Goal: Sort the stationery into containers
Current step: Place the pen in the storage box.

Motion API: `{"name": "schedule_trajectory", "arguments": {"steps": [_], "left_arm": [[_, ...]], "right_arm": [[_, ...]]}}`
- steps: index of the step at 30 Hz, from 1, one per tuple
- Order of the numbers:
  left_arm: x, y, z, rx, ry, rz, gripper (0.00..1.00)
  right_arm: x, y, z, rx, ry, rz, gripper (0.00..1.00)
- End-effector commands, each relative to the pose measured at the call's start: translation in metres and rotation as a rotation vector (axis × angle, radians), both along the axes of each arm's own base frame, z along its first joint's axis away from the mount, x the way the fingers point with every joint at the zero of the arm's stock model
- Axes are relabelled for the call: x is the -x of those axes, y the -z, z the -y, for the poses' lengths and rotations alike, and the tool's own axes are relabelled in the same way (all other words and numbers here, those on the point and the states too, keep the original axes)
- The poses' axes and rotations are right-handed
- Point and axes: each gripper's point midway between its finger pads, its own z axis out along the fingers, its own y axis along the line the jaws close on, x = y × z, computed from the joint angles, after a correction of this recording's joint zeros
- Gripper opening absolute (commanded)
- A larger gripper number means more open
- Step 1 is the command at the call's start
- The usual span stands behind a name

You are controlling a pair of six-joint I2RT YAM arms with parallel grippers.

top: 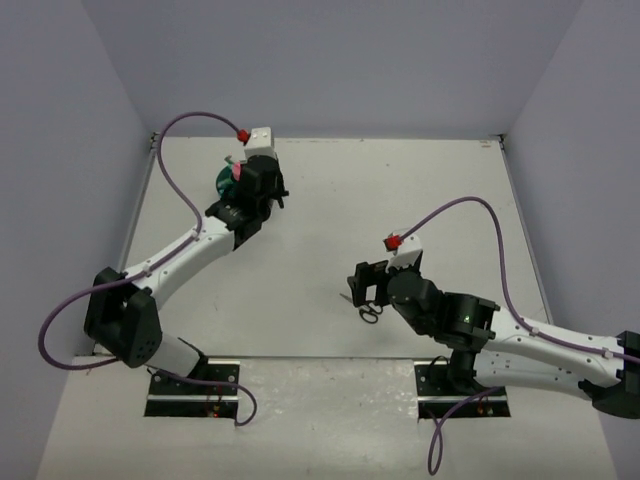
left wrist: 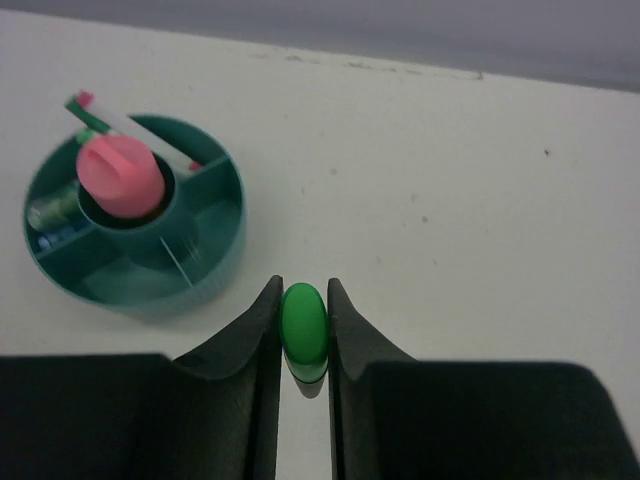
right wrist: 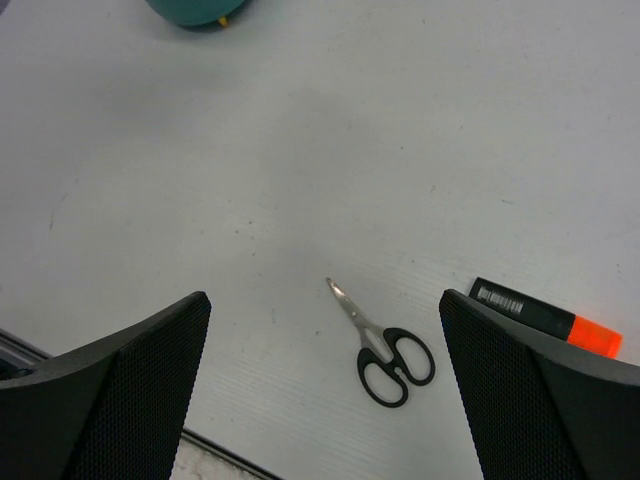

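Left claw [left wrist: 303, 290] was found clamped on a green marker [left wrist: 303, 330], near the teal organizer [left wrist: 215, 255] at the wrist frame's left. A pink roll [left wrist: 120, 175] was seated in its central cup. Right claw [right wrist: 322, 300] was spread wide with nothing gripped. Scissors [right wrist: 385, 358] and a black-and-orange marker [right wrist: 545, 318] were noted on the surface [right wrist: 300, 150], lower right.

white table [top: 400, 190]; pale lilac walls [top: 330, 60] on three sides

left arm [top: 180, 262] reaching far forward | left gripper [left wrist: 302, 290] pinching green marker [left wrist: 303, 330] | right gripper [right wrist: 322, 300] hovering wide open
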Motion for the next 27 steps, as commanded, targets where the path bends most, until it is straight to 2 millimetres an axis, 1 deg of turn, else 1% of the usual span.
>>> {"name": "schedule_trajectory", "arguments": {"steps": [1, 3, 6, 8, 10, 13, 15, 19, 22, 23, 24, 25, 26, 27], "left_arm": [[-0.061, -0.046, -0.041, -0.183, -0.087, 0.156, 0.0], [-0.078, -0.052, -0.048, -0.205, -0.059, 0.198, 0.0], [-0.094, -0.039, -0.046, -0.274, -0.003, 0.204, 0.0], [-0.107, -0.034, -0.042, -0.298, 0.052, 0.2, 0.0], [-0.116, -0.032, -0.046, -0.308, 0.051, 0.206, 0.0], [-0.122, -0.029, -0.047, -0.32, 0.049, 0.206, 0.0], [-0.126, -0.023, -0.048, -0.323, 0.052, 0.191, 0.0], [-0.131, 0.003, -0.054, -0.343, 0.026, 0.131, 0.0], [-0.129, 0.019, -0.055, -0.341, 0.026, 0.106, 0.0], [-0.128, 0.025, -0.056, -0.336, 0.027, 0.096, 0.06], [-0.127, 0.029, -0.055, -0.332, 0.032, 0.088, 0.19], [-0.127, 0.03, -0.054, -0.33, 0.038, 0.083, 0.34], [-0.127, 0.029, -0.051, -0.309, 0.044, 0.081, 0.39], [-0.126, 0.027, -0.048, -0.281, 0.05, 0.083, 0.41]], "right_arm": [[0.0, 0.016, 0.012, 0.001, 0.041, -0.019, 0.99], [0.001, 0.021, 0.013, 0.011, 0.039, -0.026, 0.99], [0.001, 0.026, 0.013, 0.023, 0.035, -0.034, 0.99], [0.002, 0.028, 0.013, 0.024, 0.035, -0.036, 0.99], [0.001, 0.028, 0.014, 0.026, 0.036, -0.033, 0.99], [0.002, 0.029, 0.012, 0.028, 0.027, -0.033, 0.99], [0.002, 0.029, 0.011, 0.032, 0.022, -0.032, 0.99], [-0.001, 0.029, 0.011, 0.037, 0.033, -0.03, 0.99], [-0.003, 0.029, 0.015, 0.018, 0.062, -0.027, 0.99], [-0.003, 0.028, 0.016, 0.008, 0.069, -0.029, 0.99], [-0.004, 0.028, 0.017, 0.0, 0.074, -0.032, 0.99], [-0.006, 0.028, 0.018, -0.006, 0.078, -0.036, 0.99], [-0.007, 0.027, 0.019, -0.011, 0.083, -0.039, 0.99], [-0.008, 0.027, 0.021, -0.018, 0.088, -0.044, 0.99]]}}
